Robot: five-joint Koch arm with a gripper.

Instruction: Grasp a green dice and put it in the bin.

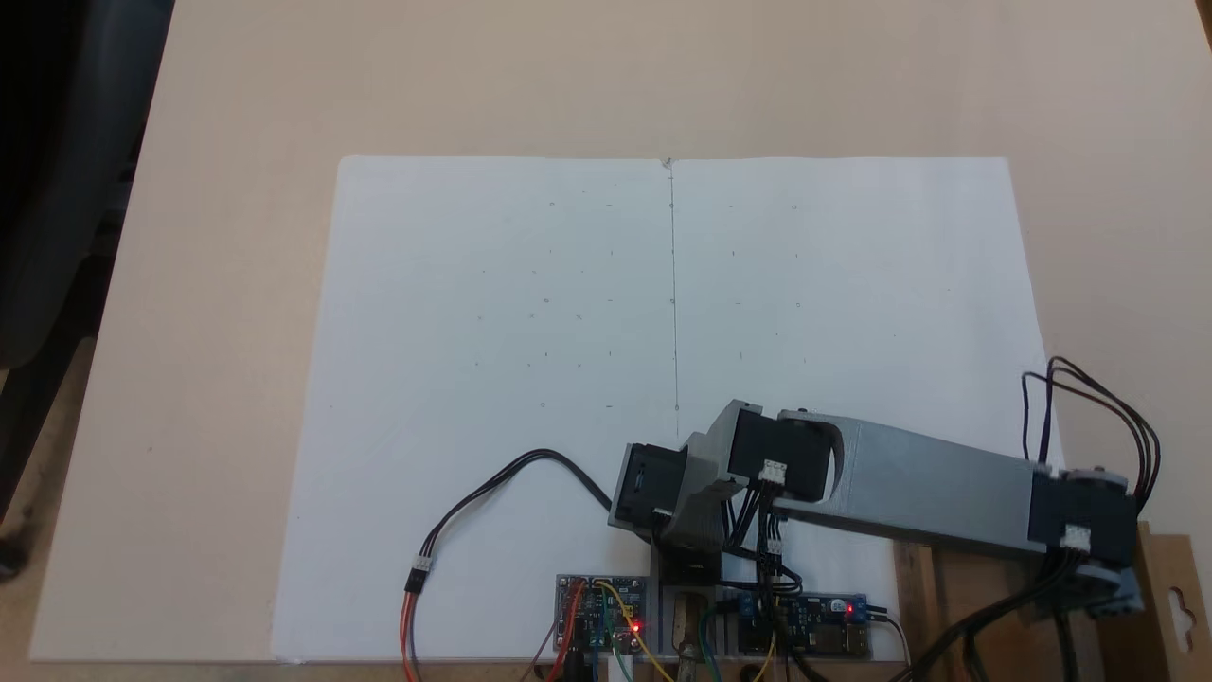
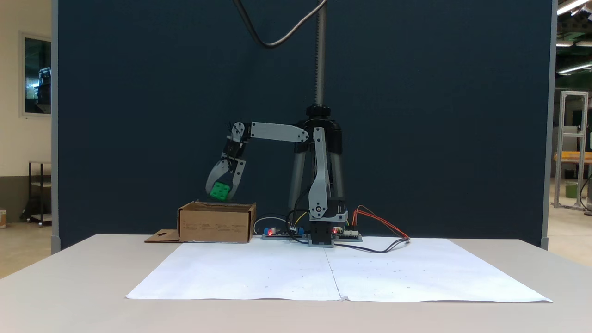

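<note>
The gripper (image 2: 221, 192) hangs just above the bin (image 2: 216, 223), jaws clenched on the green dice (image 2: 220, 190); the dice sits clear of the rim. The bin rests on the tabletop (image 2: 83, 273), beside the white paper (image 2: 323, 273).

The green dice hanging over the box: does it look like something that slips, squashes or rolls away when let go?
The green dice keeps its cube shape between the gripper fingers, so it is probably stiff. Its rounded edges may make it tumble on landing. The bin walls right below should stop any roll.
</note>
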